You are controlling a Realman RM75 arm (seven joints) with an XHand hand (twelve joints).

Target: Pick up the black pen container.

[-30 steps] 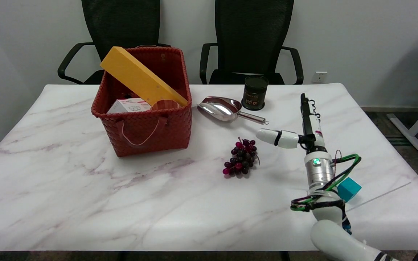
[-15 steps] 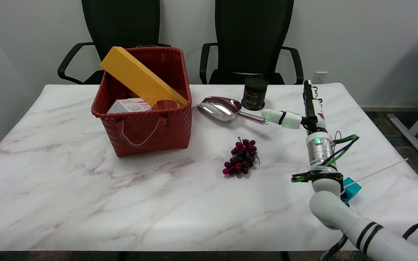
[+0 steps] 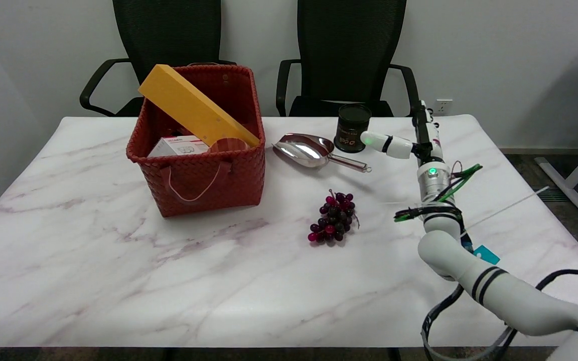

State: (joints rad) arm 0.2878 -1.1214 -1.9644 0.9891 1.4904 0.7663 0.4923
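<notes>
Right hand (image 3: 414,138) spread wide beside black pen container (image 3: 352,128).

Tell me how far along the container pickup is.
Approach nearly done: the right hand is open beside the container, one white finger reaching toward its right side; whether it touches cannot be told. The container stands upright on the table, behind the scoop, not gripped. Left: close the fingers around it and lift.
</notes>
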